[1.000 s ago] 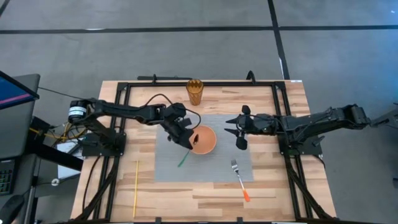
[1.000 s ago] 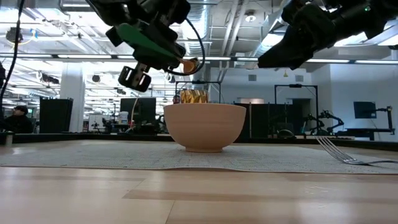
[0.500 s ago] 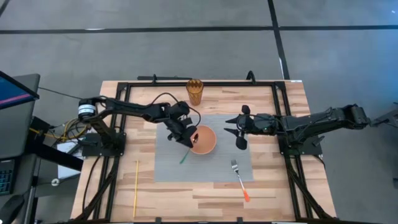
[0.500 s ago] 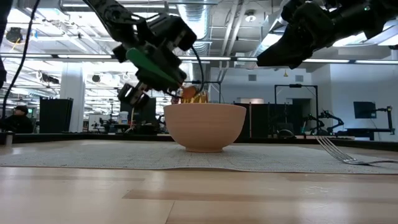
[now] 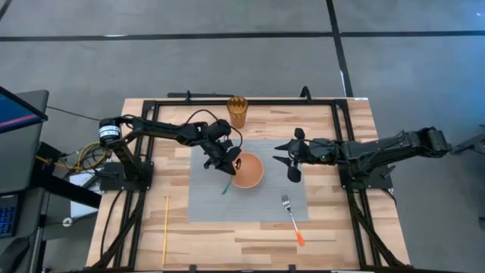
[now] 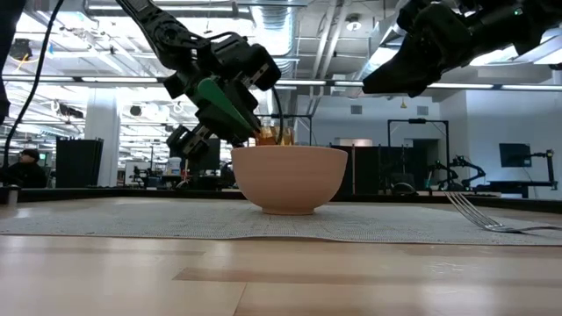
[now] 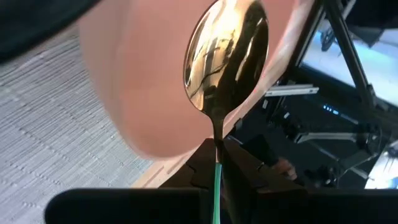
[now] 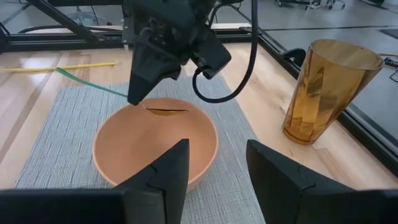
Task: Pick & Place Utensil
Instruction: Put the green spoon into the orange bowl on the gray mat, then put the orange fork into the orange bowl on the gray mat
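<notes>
Nearest to you in the low view is bare wooden table (image 6: 263,281), and behind it the front edge of the grey mat (image 6: 105,219), which lies flat and has free surface on both sides of the bowl (image 6: 289,178). The fork (image 5: 291,218) with the orange handle lies on the mat's front right part, its handle end reaching over the mat edge onto the wood, well apart from the bowl. On the left front of the table a yellow stick (image 5: 165,229) lies alone on the wood, parallel to the mat's side edge. The bowl stands near the middle of the mat. You see the left gripper (image 5: 225,161) at the bowl's left rim, its fingers pressed together on the green handle of the spoon (image 7: 225,61); the golden spoon head is over the inside of the bowl, close to its wall, and I cannot tell if it touches. The green handle points out behind the gripper over the mat. The right gripper (image 5: 292,155) hangs above the mat's right edge, beside the bowl but clearly apart from it, with its fingers (image 8: 278,180) spread. Farther back, the amber cup (image 5: 237,111) stands on the wood behind the mat, near the black frame (image 5: 250,101) at the table's far edge.
</notes>
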Available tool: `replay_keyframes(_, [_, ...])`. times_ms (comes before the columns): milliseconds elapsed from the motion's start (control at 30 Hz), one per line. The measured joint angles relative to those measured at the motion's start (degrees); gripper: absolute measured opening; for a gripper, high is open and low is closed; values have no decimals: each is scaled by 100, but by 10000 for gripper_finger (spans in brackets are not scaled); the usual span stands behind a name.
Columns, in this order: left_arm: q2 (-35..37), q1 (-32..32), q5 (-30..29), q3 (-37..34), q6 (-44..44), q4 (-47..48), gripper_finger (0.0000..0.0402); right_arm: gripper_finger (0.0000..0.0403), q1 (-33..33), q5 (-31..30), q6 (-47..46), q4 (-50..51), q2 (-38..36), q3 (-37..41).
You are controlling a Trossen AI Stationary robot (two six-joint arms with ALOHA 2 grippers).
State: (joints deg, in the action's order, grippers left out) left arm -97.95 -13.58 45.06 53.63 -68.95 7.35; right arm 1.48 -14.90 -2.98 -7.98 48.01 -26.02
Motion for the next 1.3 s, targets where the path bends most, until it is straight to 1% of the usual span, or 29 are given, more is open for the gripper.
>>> replay_keyframes(300, [-2, -3, 24, 0, -97, 14, 20, 153, 0, 0, 0, -20, 0, 0])
replay_keyframes(400, [-2, -3, 146, 0, -27, 9, 22, 154, 0, 0, 0, -21, 0, 0])
replay_keyframes(633, [-2, 24, 146, 0, -16, -17, 55, 153, 0, 0, 0, -23, 0, 0])
replay_keyframes(733, [-2, 23, 99, 0, -17, -24, 63, 153, 0, 0, 0, -23, 0, 0])
replay_keyframes(1167, [-4, -3, 61, 0, -35, -163, 63, 154, 0, 0, -2, -23, 0, 0])
replay_keyframes(1233, [-4, 0, 62, 0, 88, -248, 63, 157, 0, 0, -2, -23, 0, 0])
replay_keyframes(1300, [-4, 0, 61, 0, 484, -395, 63, 162, 0, 2, -1, -23, 0, 0])
